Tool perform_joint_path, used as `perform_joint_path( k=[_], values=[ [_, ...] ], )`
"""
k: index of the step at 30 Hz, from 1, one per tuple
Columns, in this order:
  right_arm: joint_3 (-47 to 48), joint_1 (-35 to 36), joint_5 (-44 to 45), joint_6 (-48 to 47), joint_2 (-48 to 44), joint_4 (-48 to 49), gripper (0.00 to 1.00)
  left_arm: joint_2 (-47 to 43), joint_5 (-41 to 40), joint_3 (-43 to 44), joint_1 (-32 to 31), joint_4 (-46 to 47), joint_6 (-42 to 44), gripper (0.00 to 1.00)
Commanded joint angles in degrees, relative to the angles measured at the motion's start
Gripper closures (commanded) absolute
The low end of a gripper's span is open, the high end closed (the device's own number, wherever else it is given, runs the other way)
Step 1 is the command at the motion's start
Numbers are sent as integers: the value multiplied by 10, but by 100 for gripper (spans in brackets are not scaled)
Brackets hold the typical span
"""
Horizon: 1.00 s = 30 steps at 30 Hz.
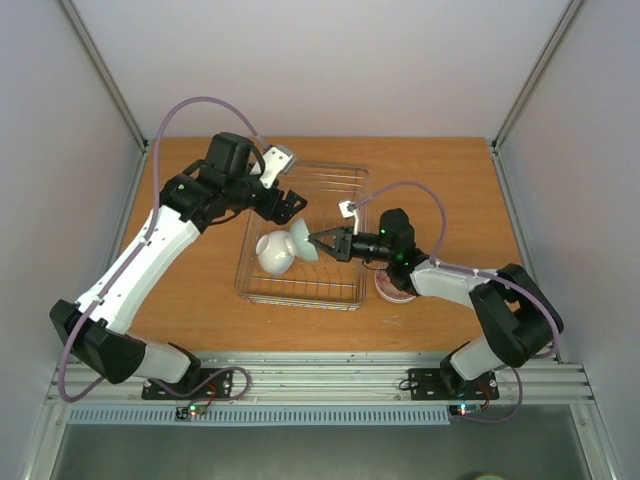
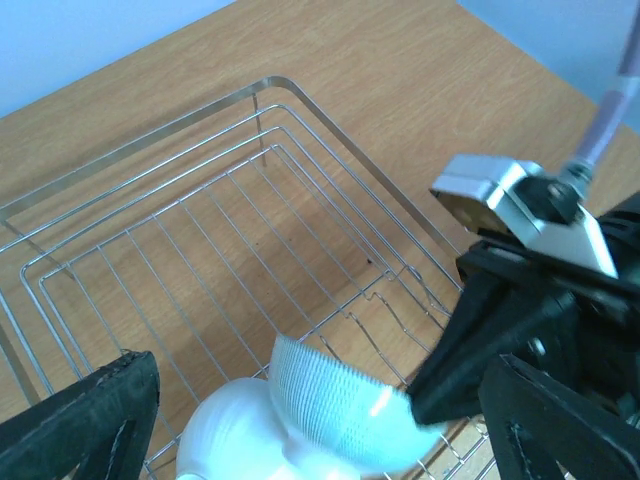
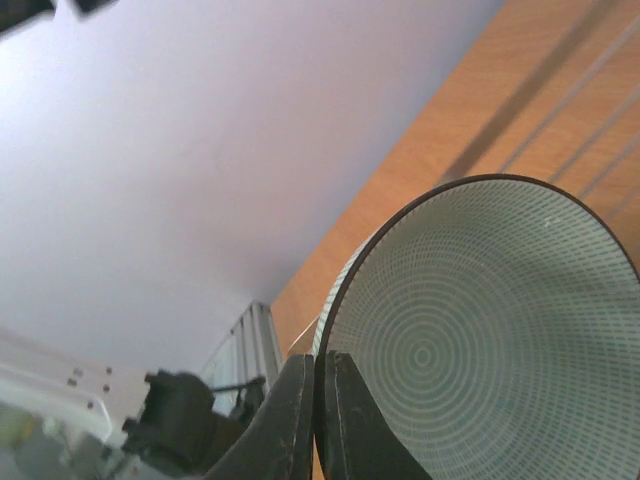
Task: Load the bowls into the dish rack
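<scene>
The silver wire dish rack (image 1: 340,185) sits mid-table. A white bowl (image 1: 272,254) lies on its side inside it, also in the left wrist view (image 2: 220,440). My right gripper (image 1: 322,242) is shut on the rim of a pale green bowl (image 1: 304,240) and holds it on edge against the white bowl, above the rack. The right wrist view shows the fingers (image 3: 300,410) pinching the dark rim of the green bowl (image 3: 480,340). My left gripper (image 1: 287,205) is open and empty above the rack's far part, with the green bowl (image 2: 330,400) below it.
A white-and-pink bowl (image 1: 390,288) sits on the table right of the rack, partly under my right arm. The rack's bare wire floor (image 2: 200,250) shows in the left wrist view. Grey walls enclose the table at the back and sides.
</scene>
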Motion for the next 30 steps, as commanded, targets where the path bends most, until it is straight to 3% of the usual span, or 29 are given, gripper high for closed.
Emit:
perform_joint_path(
  k=[1, 3, 13, 30],
  values=[
    [-60, -56, -15, 199, 36, 365, 99, -13, 41, -8, 14, 30, -15, 12],
    [-68, -77, -16, 236, 53, 417, 99, -11, 65, -14, 21, 38, -24, 11],
    [-52, -83, -25, 249, 43, 415, 99, 11, 103, -28, 24, 58, -44, 10],
    [-144, -83, 89, 266, -15, 418, 99, 11, 108, -27, 23, 60, -51, 10]
  ],
)
